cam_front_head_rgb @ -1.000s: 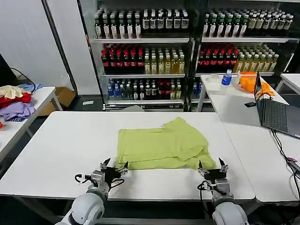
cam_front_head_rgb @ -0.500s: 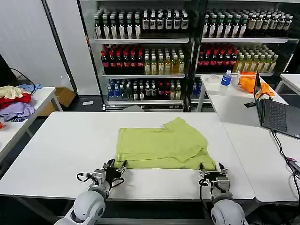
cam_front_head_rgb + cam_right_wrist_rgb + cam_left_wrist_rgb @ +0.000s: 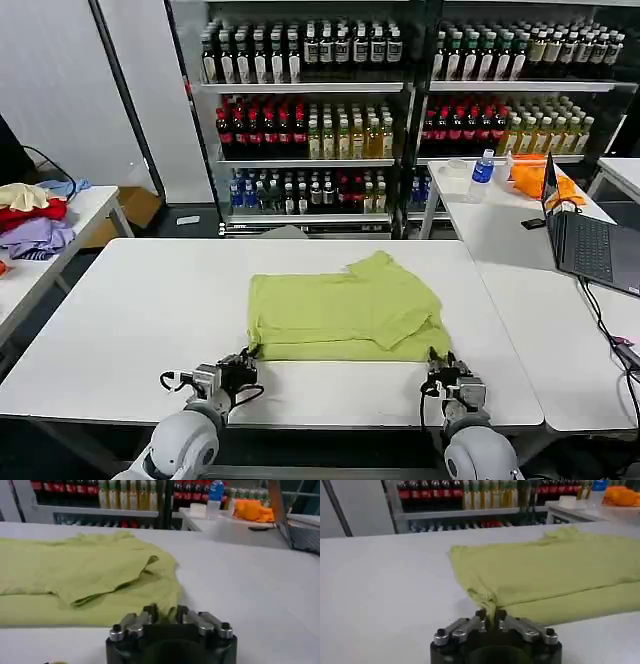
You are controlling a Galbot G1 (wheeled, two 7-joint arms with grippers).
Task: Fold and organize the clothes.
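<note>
Where the white table [image 3: 130, 330] meets its near edge, both grippers sit low at the shirt's front hem. Left gripper [image 3: 490, 616] has its fingers pinched together on the near left corner of the lime T-shirt [image 3: 345, 315], fabric bunched between the tips. Right gripper [image 3: 166, 613] is closed down on the near right corner, though how much cloth it really has is hard to judge from its wrist view. T-shirt lies flat mid-table, folded into a rough rectangle, one sleeve flap doubled over toward the far right. Right of it, a second white table [image 3: 520, 250] carries an open laptop [image 3: 585, 240], an orange cloth [image 3: 530, 175], a blue-capped bottle [image 3: 483, 166] and a small white tub [image 3: 455, 175], contents not visible. Far left, a side table holds a red, purple and cream garment pile [image 3: 35, 215]. Behind everything, shelves [image 3: 400, 85] are packed with rows of drink bottles [image 3: 300, 130], dark, red and yellow.
</note>
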